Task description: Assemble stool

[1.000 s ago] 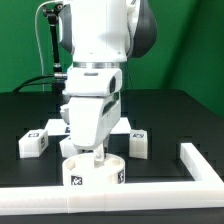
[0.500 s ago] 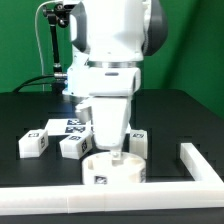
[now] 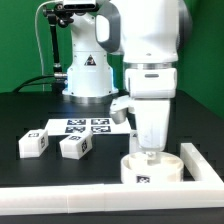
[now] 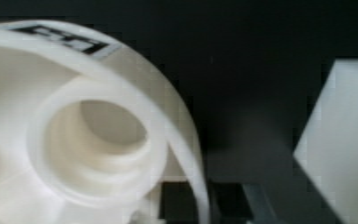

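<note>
A green backdrop stands behind a black table (image 3: 30,110), and a white border wall (image 3: 196,157) runs along the table's near edge and turns up at 4 o'clock in the exterior view. My gripper (image 3: 150,151) hangs straight down below the arm (image 3: 150,60), its tips at the top of the seat (image 3: 165,170). The seat is a thick white disc lying flat on the table at 5 o'clock in that view, tucked into the corner of the wall, near both runs of it. I cannot tell whether it touches them. A square tag (image 3: 141,180) shows on the seat's side, facing the camera.

In the wrist view the seat's curved rim runs down at the left, and my nearly closed fingers are well inside the rim, so I read them as closed on something in the seat's middle. The same view shows a round hollow (image 4: 101,125) close to the seat's rim and another tag (image 4: 69,40) on the rim. A white face (image 4: 345,130) stands just beside the seat. Whether it is the wall or another part I cannot tell.

The marker board (image 3: 88,126) lies flat at 10 o'clock from the seat. Two legs lie loose well apart from the seat, one (image 3: 34,142) at 8 o'clock from the board and the other (image 3: 76,146) at 7 o'clock, just beside the board.
</note>
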